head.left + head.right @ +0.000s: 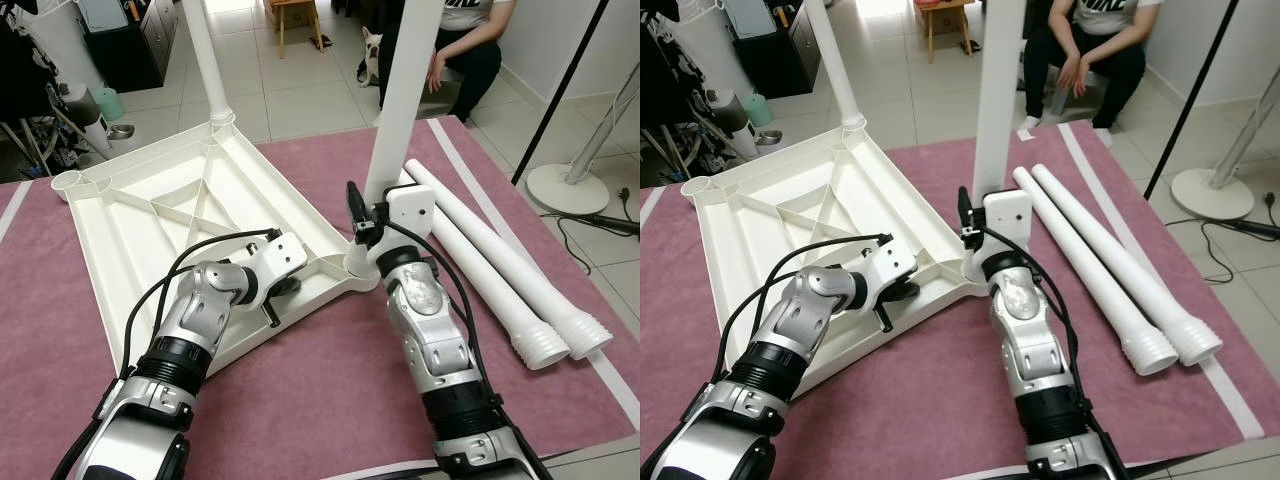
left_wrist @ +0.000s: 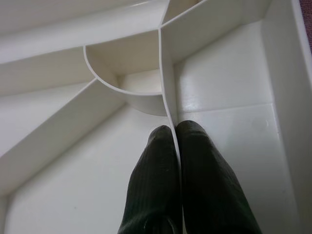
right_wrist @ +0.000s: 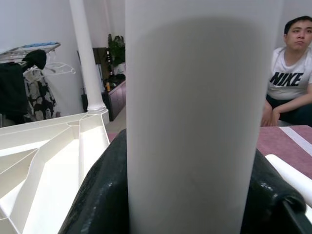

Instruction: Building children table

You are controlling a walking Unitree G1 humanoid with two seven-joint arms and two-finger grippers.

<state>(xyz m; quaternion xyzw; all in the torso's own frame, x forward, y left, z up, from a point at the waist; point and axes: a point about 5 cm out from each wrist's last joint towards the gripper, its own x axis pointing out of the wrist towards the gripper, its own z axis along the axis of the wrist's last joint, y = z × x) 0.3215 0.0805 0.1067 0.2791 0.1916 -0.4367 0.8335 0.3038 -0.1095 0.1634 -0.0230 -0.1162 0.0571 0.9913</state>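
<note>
A white table top (image 1: 150, 220) lies upside down on a mauve rug, ribs facing up. One white leg (image 1: 205, 60) stands in its far corner socket. A second leg (image 1: 400, 90) stands upright at the near right corner socket (image 1: 358, 268), and my right gripper (image 1: 370, 215) is shut around its lower part; in the right wrist view black fingers (image 3: 100, 195) hug both sides of the leg (image 3: 195, 97). My left gripper (image 2: 174, 130) is shut on a thin rib (image 2: 165, 78) of the table top, near its front edge (image 1: 285, 285).
Two loose white legs (image 1: 500, 270) lie side by side on the rug to the right of my right arm. A person (image 1: 465, 40) sits at the back with a small dog (image 1: 371, 55) beside them. A round stand base (image 1: 570, 185) and a cable are on the tiles at right.
</note>
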